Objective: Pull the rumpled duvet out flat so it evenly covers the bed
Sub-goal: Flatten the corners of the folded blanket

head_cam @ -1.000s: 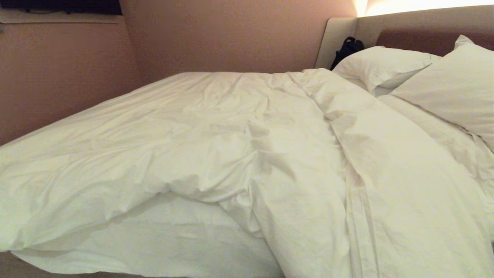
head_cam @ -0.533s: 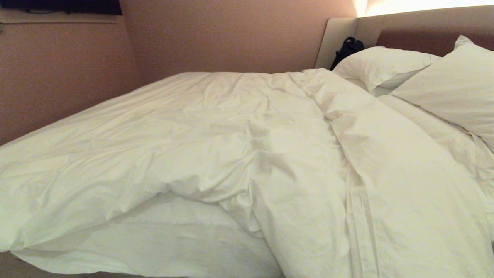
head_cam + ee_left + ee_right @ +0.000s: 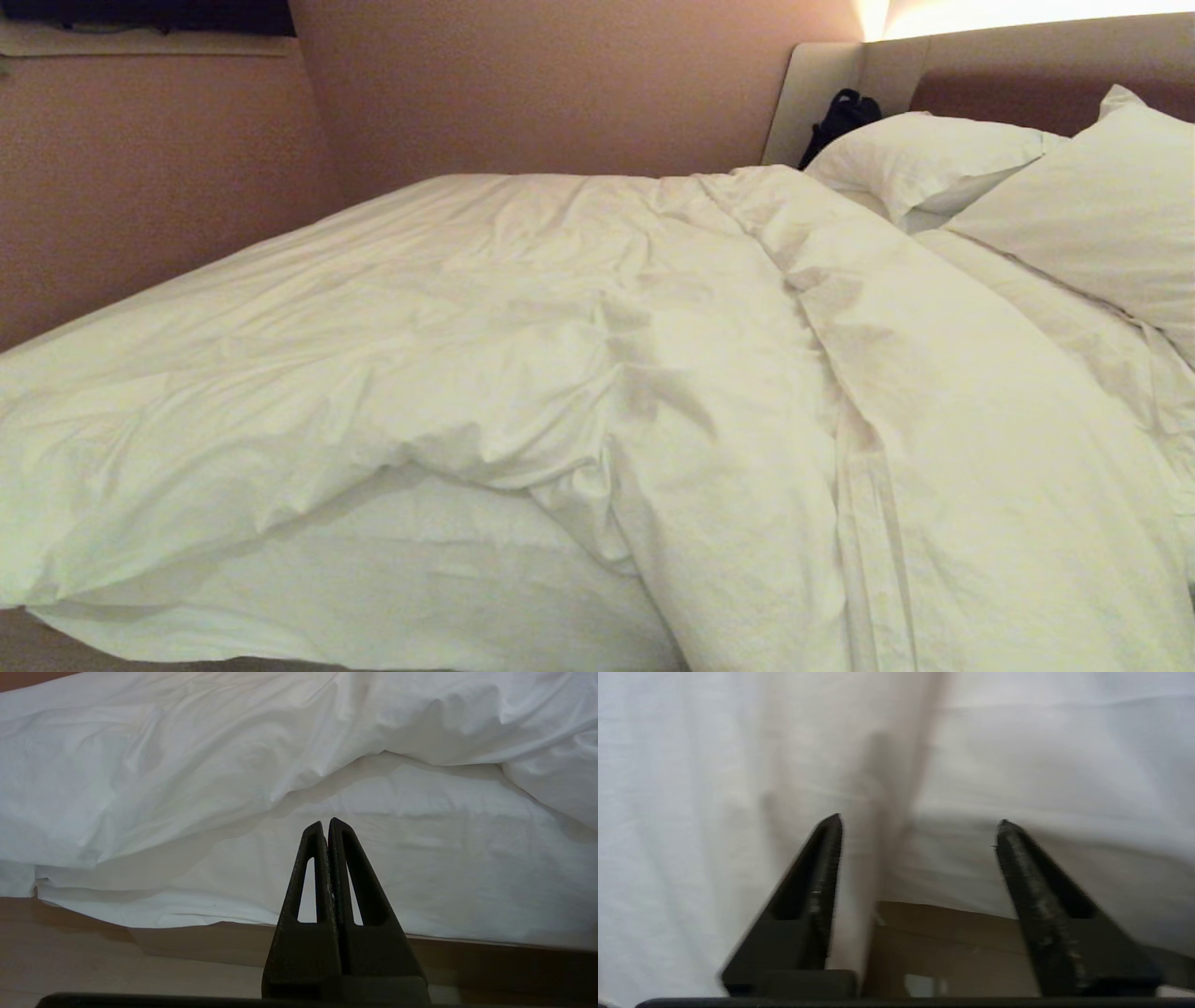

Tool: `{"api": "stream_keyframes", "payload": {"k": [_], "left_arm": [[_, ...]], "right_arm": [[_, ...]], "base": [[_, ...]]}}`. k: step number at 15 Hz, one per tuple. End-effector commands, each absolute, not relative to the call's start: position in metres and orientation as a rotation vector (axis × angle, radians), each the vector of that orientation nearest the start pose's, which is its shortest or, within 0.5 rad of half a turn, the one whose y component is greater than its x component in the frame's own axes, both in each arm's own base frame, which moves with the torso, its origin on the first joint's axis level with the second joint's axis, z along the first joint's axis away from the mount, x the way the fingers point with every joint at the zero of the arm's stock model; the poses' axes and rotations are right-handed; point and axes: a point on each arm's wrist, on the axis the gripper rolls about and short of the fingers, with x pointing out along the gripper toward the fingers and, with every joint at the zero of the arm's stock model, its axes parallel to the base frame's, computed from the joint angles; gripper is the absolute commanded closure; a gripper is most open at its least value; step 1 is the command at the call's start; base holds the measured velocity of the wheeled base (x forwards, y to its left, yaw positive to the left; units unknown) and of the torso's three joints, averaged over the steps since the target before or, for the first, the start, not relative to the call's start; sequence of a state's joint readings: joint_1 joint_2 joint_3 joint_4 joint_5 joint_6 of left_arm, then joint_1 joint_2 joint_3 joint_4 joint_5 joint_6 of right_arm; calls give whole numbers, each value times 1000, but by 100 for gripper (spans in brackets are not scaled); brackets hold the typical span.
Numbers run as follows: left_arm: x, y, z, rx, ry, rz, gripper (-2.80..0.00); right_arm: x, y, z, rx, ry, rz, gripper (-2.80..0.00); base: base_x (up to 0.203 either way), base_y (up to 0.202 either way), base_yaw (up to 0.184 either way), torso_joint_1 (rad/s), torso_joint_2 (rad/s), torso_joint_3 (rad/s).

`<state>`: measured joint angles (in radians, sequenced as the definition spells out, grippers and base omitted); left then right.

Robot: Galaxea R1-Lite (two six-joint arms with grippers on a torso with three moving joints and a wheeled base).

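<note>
The white duvet [image 3: 579,373] lies rumpled over most of the bed [image 3: 980,93], bunched in ridges across the middle and hanging over the near right side. At the near left its edge is lifted back, baring the mattress sheet [image 3: 420,579]. Neither arm shows in the head view. My left gripper [image 3: 325,823] is shut and empty, low beside the bed, pointing at the sheeted mattress side [image 3: 420,868] under the duvet's edge [image 3: 187,756]. My right gripper [image 3: 920,819] stands open close against hanging duvet cloth [image 3: 691,788]. A hanging fold [image 3: 859,914] runs down just inside one finger, not clamped.
Two white pillows [image 3: 920,159] [image 3: 1092,205] lean on the headboard at the back right. A black bag [image 3: 840,117] sits in the corner behind them. A pinkish wall [image 3: 159,177] runs along the bed's far side. Wooden floor [image 3: 117,961] lies below the mattress edge.
</note>
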<state>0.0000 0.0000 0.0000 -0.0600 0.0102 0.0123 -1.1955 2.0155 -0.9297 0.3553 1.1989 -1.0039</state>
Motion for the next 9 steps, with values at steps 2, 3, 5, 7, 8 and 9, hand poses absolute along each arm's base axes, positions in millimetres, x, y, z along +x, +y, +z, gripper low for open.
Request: {"api": "stream_keyframes", "payload": {"k": [2,3,5,7,8,9], "left_arm": [[-23,0,82,12,-60,11,0],[-23,0,82,12,-60,11,0],[-23,0,82,12,-60,11,0],[-23,0,82,12,-60,11,0],[-23,0,82,12,-61,12,0],[-23,0,82,12,-60,11,0]], "right_arm": [[132,-251,70,357,374,292,-280],[136,-247,70,367,366,319,-280],[145,-242,74,375,368,356,-280],[151,-239,74,373,369,385,-280],[153,-238,72,379,372,391,-280],[153,-239,70,389,375,393,-280]], "base": [[0,0,0,0,0,0],[0,0,0,0,0,0],[0,0,0,0,0,0],[0,0,0,0,0,0],[0,0,0,0,0,0],[0,0,0,0,0,0]]}}
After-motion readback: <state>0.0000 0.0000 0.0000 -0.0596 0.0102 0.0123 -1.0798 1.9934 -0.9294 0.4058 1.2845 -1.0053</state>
